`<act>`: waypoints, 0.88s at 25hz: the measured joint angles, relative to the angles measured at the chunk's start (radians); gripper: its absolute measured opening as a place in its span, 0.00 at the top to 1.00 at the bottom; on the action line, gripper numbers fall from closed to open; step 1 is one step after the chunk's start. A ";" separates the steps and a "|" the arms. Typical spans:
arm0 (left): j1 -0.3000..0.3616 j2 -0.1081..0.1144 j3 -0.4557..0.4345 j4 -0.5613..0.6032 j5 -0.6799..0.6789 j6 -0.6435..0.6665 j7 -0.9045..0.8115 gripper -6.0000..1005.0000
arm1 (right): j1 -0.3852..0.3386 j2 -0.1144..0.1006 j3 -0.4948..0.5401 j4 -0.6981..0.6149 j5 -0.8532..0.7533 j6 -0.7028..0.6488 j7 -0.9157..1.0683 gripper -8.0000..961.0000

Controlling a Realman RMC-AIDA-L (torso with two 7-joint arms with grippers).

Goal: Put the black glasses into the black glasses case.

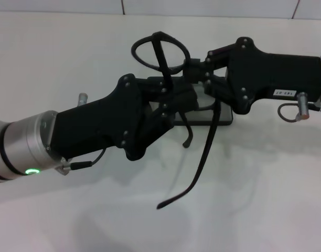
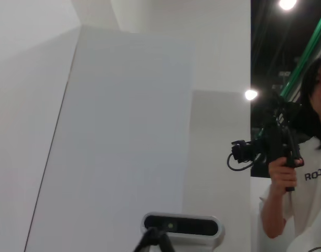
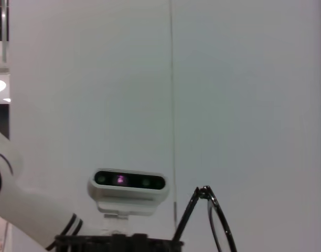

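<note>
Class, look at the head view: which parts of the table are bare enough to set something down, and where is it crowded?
Bare table lies near the robot, under the dangling temple arm, and along the back wall. The middle is crowded: left gripper and right gripper meet at the black glasses over the glasses case.

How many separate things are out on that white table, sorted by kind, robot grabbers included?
Black glasses: 1
Black glasses case, mostly hidden under the arms: 1
Robot grippers: 2, the left gripper and the right gripper, both meeting at the glasses
Total: 4
</note>
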 joint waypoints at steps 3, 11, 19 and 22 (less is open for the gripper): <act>0.000 0.000 0.000 0.000 0.000 -0.003 0.000 0.93 | 0.011 0.000 -0.002 0.021 0.000 -0.014 0.000 0.93; 0.000 -0.002 -0.002 -0.007 -0.009 -0.022 0.000 0.93 | 0.015 0.002 -0.001 0.031 0.001 -0.034 -0.001 0.93; 0.000 -0.002 -0.005 -0.019 -0.011 -0.037 0.000 0.93 | 0.015 0.003 0.000 0.032 0.001 -0.036 -0.002 0.93; 0.000 -0.002 -0.007 -0.031 -0.011 -0.037 0.008 0.93 | 0.015 0.005 0.000 0.033 0.001 -0.040 -0.002 0.93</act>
